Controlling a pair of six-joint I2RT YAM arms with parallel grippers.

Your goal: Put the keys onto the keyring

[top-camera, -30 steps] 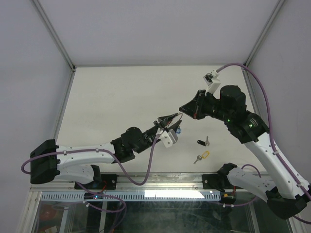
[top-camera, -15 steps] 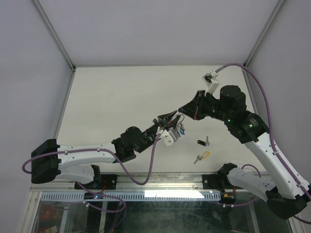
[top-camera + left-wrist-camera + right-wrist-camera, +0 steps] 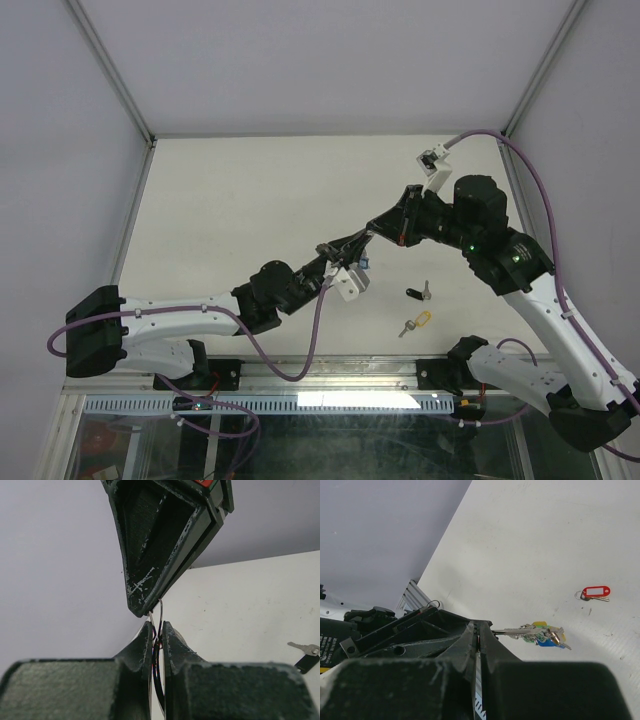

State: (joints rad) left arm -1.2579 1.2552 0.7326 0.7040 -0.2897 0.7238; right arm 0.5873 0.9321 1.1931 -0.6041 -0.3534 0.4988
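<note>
Thin keyring (image 3: 162, 612) upright, edge-on

White table (image 3: 250, 200), pale grey walls (image 3: 300, 60), metal rail (image 3: 370, 369) along its near edge

Above the middle of the surface (image 3: 250, 200), the left gripper (image 3: 347, 247) and right gripper (image 3: 373, 231) stand tip to tip. The keyring (image 3: 161, 617) is between them, with the bunch of keys (image 3: 362, 264) just beneath. Nearer and to the right lie two loose keys on the surface: the far key (image 3: 418, 292) behind the near key (image 3: 413, 323).

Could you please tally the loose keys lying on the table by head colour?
Black-headed key: 1
Yellow-headed key: 1
Red-headed key: 1
Total: 3
</note>
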